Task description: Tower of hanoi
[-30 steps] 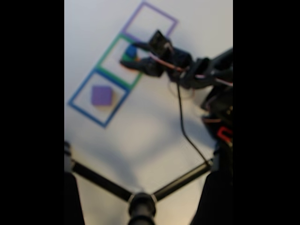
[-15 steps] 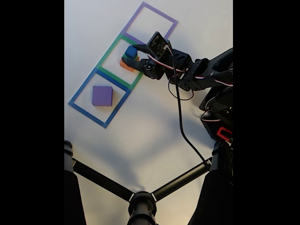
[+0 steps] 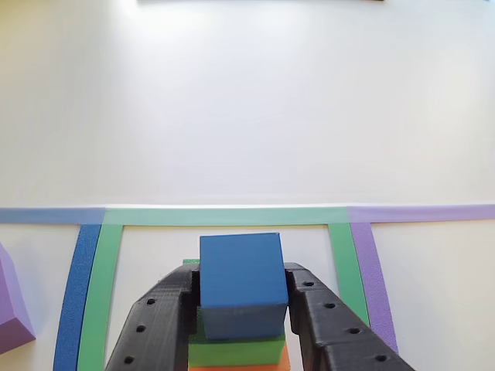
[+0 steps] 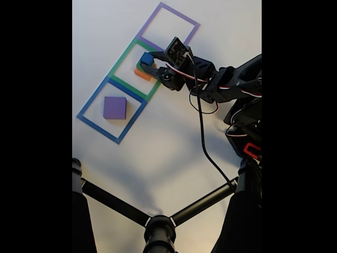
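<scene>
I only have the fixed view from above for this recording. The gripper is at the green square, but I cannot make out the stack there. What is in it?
Observer: In the other view, a blue cube sits on top of a green block, with an orange block beneath that.
Operator: Is the gripper actually on the blue cube?
Observer: The gripper has one finger on each side of the cube, both fingers against its side faces.
Operator: And the purple cube?
Observer: Its corner shows at the left edge of the other view, purple cube, beyond the blue tape line, so in the neighbouring square.
</scene>
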Action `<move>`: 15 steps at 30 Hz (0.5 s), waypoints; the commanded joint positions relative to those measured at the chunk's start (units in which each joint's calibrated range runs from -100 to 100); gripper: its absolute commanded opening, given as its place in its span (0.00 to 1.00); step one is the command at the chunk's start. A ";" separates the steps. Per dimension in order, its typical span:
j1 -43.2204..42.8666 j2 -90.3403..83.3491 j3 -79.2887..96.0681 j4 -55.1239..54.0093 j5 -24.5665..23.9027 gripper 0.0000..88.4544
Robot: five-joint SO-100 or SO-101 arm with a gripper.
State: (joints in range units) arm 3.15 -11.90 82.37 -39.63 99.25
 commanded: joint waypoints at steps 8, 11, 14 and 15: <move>-1.66 -7.82 -6.54 9.73 0.75 0.01; -2.27 -12.30 -10.81 19.03 0.75 0.01; -2.65 -17.11 -16.09 30.28 0.75 0.01; -2.65 -18.63 -17.81 34.17 0.75 0.01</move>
State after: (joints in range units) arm 1.05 -22.74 71.63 -17.86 100.00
